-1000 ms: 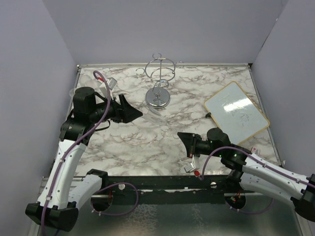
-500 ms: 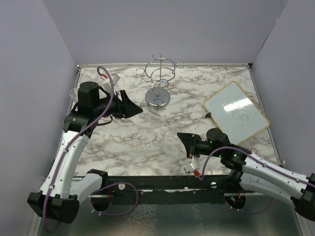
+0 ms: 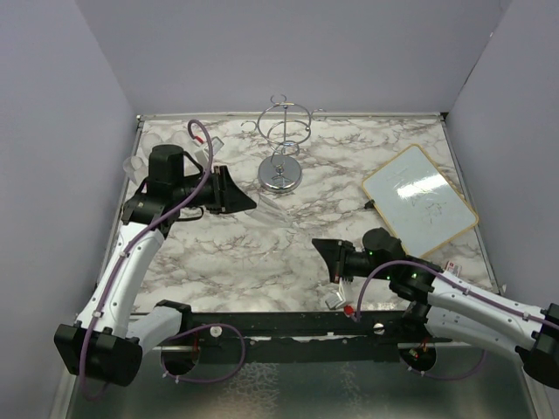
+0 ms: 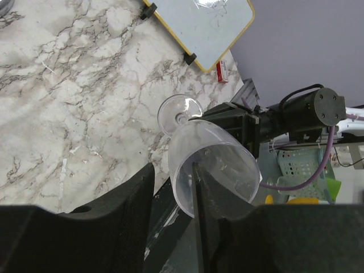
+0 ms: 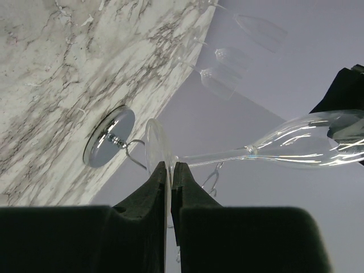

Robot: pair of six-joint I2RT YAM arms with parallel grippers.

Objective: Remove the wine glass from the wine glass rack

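The wine glass (image 5: 307, 142) hangs tilted in the air between my two grippers, off the wine glass rack (image 3: 284, 131). My right gripper (image 5: 170, 166) is shut on the rim of its round foot (image 5: 154, 149), low over the table's middle (image 3: 321, 247). In the left wrist view the bowl (image 4: 213, 162) faces me. My left gripper (image 4: 170, 170) straddles its rim with one finger (image 4: 196, 187) inside and the other (image 4: 136, 199) outside. A slim gap remains beside the glass wall. From above, the left gripper (image 3: 243, 199) sits just left of the rack's mirrored base (image 3: 281, 176).
A yellow-framed whiteboard (image 3: 419, 199) lies at the right of the marble table (image 3: 262, 253). Other clear glasses (image 5: 253, 28) stand by the far left wall. Purple walls close three sides. The rack's chrome base (image 5: 108, 136) is beyond the held foot.
My left wrist has shifted down and slightly right, and its jaws have narrowed around the bowl's rim. The right arm has held still with the foot.
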